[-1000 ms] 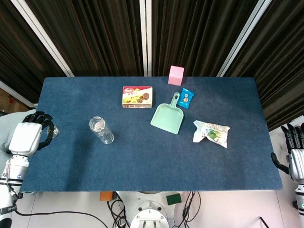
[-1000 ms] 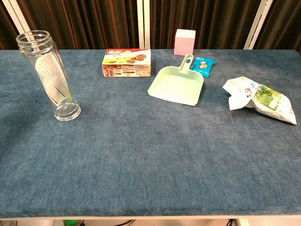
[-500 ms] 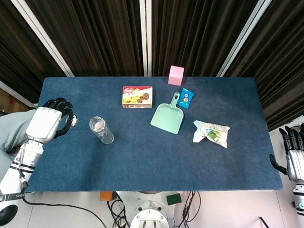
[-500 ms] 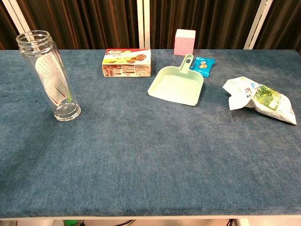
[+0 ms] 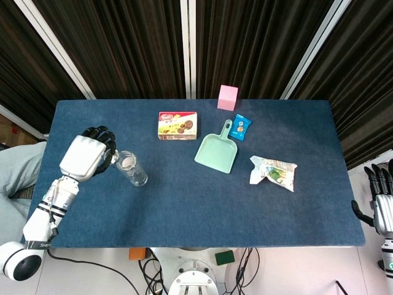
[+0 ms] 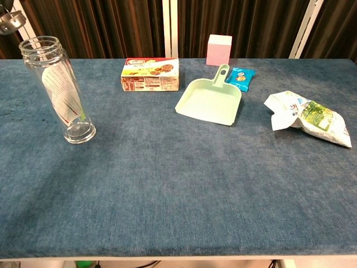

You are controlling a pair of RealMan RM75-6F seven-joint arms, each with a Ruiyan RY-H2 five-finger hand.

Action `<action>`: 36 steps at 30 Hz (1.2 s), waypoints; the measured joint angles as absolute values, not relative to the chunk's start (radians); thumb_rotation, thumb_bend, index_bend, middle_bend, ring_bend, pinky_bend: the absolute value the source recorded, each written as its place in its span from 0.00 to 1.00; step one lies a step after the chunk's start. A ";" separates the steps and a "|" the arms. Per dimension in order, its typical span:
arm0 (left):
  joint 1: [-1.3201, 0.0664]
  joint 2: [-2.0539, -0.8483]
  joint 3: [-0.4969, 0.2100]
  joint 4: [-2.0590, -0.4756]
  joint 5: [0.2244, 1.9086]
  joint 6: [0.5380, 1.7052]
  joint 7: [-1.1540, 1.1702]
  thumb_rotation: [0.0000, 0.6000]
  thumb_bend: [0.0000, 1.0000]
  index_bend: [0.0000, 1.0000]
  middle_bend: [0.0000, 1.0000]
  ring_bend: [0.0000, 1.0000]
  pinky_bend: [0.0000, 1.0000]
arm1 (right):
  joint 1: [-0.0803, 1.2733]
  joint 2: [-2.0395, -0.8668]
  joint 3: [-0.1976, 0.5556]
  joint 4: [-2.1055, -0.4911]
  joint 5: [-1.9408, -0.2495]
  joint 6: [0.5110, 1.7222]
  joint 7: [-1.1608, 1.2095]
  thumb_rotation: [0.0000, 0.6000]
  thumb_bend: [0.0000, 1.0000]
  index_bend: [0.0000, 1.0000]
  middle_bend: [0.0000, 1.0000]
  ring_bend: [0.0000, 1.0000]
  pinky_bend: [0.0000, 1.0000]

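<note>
Standing upright near the table's (image 5: 184,209) left edge, the clear jar (image 5: 131,168) looks rigid, smooth, slippery, breakable; grasp mid-body. Left hand (image 5: 86,157) beside it, fingers curled, holding a small silvery lid.

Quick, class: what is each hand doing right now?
Left hand: fingers curled beside the clear bottle; holding a small silvery lid.
Right hand: open, holding nothing, off the table edge.

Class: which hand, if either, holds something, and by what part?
The left hand seems to pinch a small silvery piece in its fingertips beside the glass jar; where on it cannot be told. The right hand holds nothing.
</note>
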State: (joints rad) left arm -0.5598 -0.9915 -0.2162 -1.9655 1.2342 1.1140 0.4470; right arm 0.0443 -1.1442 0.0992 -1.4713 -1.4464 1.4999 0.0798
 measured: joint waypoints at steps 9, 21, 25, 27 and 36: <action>-0.604 -1.025 -0.203 -1.963 1.203 1.090 0.503 1.00 0.43 0.59 0.31 0.20 0.27 | 0.047 -1.147 0.100 -1.465 -1.439 1.490 0.084 1.00 0.31 0.00 0.00 0.00 0.00; -0.634 -1.069 -0.181 -1.926 1.180 1.092 0.562 1.00 0.43 0.59 0.31 0.20 0.27 | 0.049 -1.149 0.105 -1.459 -1.429 1.481 0.093 1.00 0.31 0.00 0.00 0.00 0.00; -0.642 -1.076 -0.172 -1.924 1.175 1.088 0.565 1.00 0.43 0.60 0.31 0.20 0.27 | 0.051 -1.150 0.104 -1.455 -1.426 1.471 0.096 1.00 0.31 0.00 0.00 0.00 0.00; -0.646 -1.078 -0.170 -1.923 1.174 1.087 0.566 1.00 0.43 0.60 0.31 0.20 0.27 | 0.052 -1.150 0.103 -1.454 -1.426 1.469 0.097 1.00 0.31 0.00 0.00 0.00 0.00; -0.658 -1.085 -0.161 -1.918 1.175 1.085 0.568 1.00 0.43 0.59 0.31 0.20 0.27 | 0.053 -1.147 0.104 -1.455 -1.420 1.463 0.095 1.00 0.31 0.00 0.00 0.00 0.00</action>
